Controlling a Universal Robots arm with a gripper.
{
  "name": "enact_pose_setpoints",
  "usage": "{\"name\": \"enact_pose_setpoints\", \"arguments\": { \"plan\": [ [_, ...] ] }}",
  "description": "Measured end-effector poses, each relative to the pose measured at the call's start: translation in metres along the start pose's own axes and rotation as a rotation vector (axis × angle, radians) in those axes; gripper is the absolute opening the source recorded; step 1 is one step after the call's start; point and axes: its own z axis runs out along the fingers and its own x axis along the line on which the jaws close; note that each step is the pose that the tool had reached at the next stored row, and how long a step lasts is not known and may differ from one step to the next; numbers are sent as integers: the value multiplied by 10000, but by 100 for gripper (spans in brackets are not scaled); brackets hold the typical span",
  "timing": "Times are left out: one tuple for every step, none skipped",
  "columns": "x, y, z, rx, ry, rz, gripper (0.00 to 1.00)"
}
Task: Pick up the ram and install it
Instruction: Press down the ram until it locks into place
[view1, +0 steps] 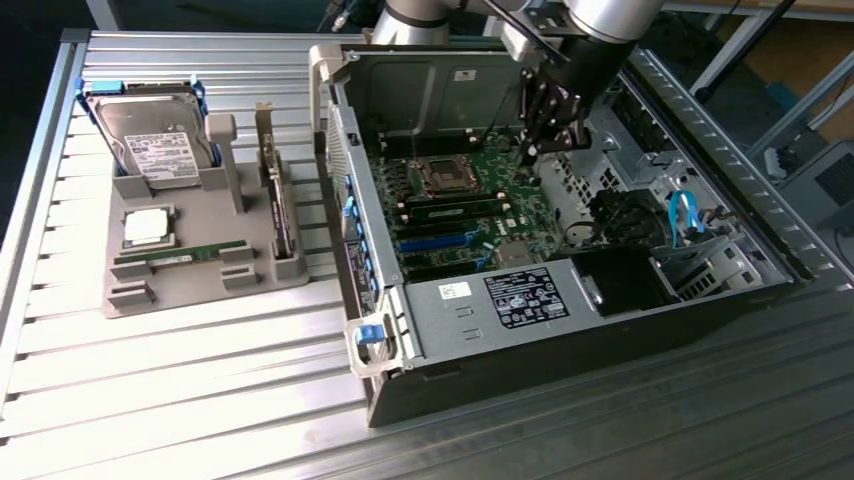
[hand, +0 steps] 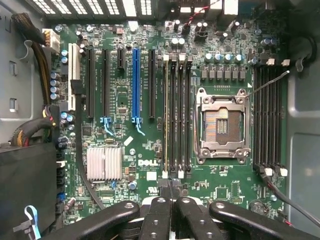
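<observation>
Gripper (view1: 534, 150) is shut, holding nothing, hovering over the motherboard's memory slots (hand: 177, 115). The ram (view1: 180, 257) sits on the grey tray (view1: 200, 295) (well apart). Looks like pickup's pending, and grabbing needs open jaws along the stick.

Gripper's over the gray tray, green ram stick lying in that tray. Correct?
Not quite. The gripper is not over the gray tray; it is over the motherboard inside the open computer case, as the exterior view shows. The ram does lie in the tray.
</observation>
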Motion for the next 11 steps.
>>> {"name": "enact_pose_setpoints", "arguments": {
  "plan": [
    [0,-1,15,0,-1,-1,10],
    [0,-1,27,1,-1,-1,10],
    [0,-2,37,1,0,0,10],
    [0,-2,44,1,0,0,10],
    [1,-3,54,1,0,-1,10],
    [1,-3,62,1,0,0,10],
    [1,-4,73,1,0,-1,10],
    [1,-4,81,1,0,0,10],
    [1,-5,92,2,0,-1,10],
    [1,-5,102,1,0,0,10],
    [2,-6,116,2,0,0,10]
  ]
}}
